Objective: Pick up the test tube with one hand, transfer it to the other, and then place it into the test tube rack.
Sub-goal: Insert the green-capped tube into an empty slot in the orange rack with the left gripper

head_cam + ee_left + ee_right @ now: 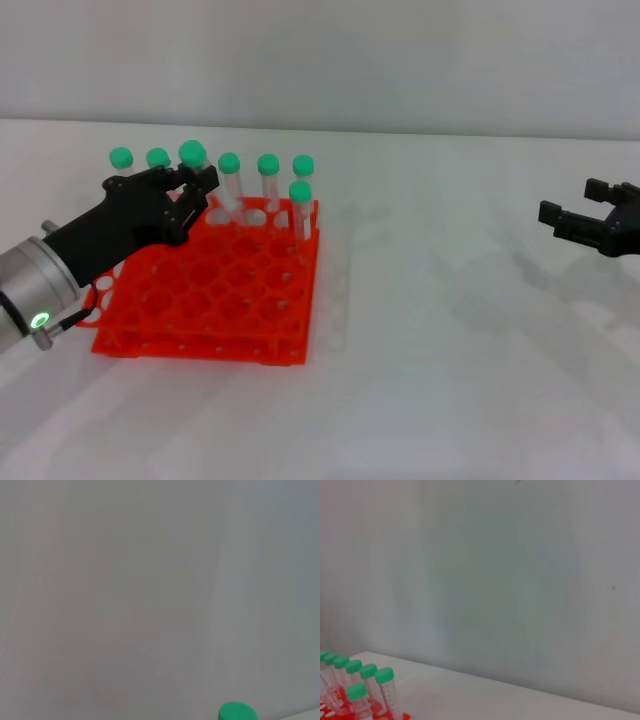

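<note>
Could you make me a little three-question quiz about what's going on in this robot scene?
1. True or false: the test tube rack lies on its side.
2. Which gripper is at the rack's back row of tubes: A) left gripper B) right gripper?
3. Fill in: the tube caps are ____.

Key: 1 false, it stands flat on the table; 2 A, around a test tube, while the right waits open far off; 3 green.

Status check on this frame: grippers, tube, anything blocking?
Left gripper over the rack's back row, shut on the test tube. Right gripper open, off to the right, holding nothing. Neighbouring tubes stand close by.
</note>
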`<state>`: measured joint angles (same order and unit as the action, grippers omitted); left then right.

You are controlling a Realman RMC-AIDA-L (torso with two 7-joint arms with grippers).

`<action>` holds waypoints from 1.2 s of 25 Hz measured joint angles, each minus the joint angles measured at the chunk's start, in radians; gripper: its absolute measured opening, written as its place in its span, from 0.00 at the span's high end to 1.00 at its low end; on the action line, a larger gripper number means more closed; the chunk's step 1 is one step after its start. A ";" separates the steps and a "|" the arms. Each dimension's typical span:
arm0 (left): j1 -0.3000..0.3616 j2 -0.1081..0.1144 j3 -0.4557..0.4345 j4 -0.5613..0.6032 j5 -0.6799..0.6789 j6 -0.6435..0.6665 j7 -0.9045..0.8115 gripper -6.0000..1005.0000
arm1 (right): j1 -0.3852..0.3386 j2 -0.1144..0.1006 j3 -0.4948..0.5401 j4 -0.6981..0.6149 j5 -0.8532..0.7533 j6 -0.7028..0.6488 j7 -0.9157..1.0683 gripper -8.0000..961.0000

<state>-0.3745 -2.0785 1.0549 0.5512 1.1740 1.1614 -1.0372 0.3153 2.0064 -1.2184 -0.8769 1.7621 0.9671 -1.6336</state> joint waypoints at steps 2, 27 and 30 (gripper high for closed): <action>-0.013 0.001 0.000 -0.010 0.002 -0.005 0.001 0.77 | 0.005 0.000 0.000 0.005 0.000 -0.001 0.000 0.10; -0.068 0.000 0.003 -0.079 0.009 -0.023 0.002 0.76 | 0.026 0.002 0.000 0.026 0.001 -0.037 0.000 0.11; -0.071 0.000 0.003 -0.088 0.010 -0.027 0.002 0.76 | 0.025 0.002 0.000 0.026 0.000 -0.039 0.000 0.11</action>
<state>-0.4458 -2.0784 1.0584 0.4631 1.1840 1.1343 -1.0354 0.3408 2.0080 -1.2180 -0.8512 1.7626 0.9286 -1.6336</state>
